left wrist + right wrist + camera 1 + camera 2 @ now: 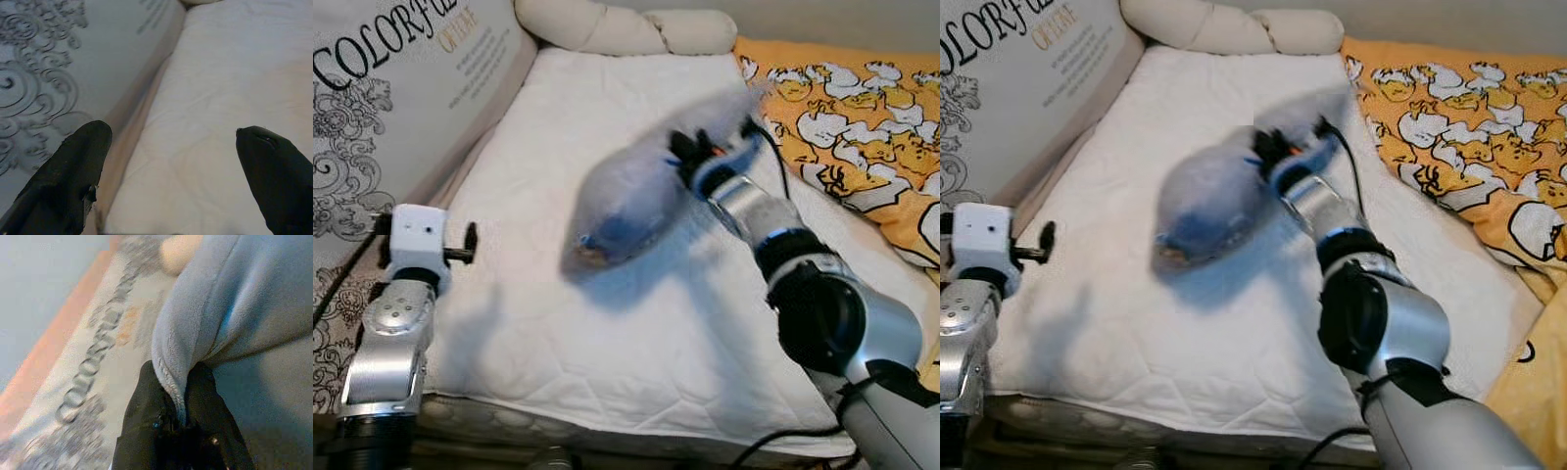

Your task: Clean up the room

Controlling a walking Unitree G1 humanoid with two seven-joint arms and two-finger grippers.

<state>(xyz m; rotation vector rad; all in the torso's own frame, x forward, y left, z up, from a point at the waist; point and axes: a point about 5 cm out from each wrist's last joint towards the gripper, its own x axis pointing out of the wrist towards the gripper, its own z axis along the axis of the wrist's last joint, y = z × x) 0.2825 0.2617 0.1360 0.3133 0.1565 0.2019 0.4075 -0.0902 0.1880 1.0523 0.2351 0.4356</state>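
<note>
A white quilted mattress [607, 323] is bordered by a printed cushion [382, 108] on the left and a yellow patterned blanket [862, 137] on the right. A blurred grey-blue plush pillow [626, 201] is held above the mattress middle, pinched between the closed fingers of the right gripper [178, 406]. The left gripper [173, 171] is kept over the mattress's left edge, its fingers spread wide around nothing.

Open room: white quilted mattress [607, 333], bare at the front and middle.
Left barrier: printed cushion [382, 108].
Back: cream bolster [626, 29].
Right: duck-print blanket [862, 127].
Mid-air: grey plush [626, 201] over the centre.
</note>
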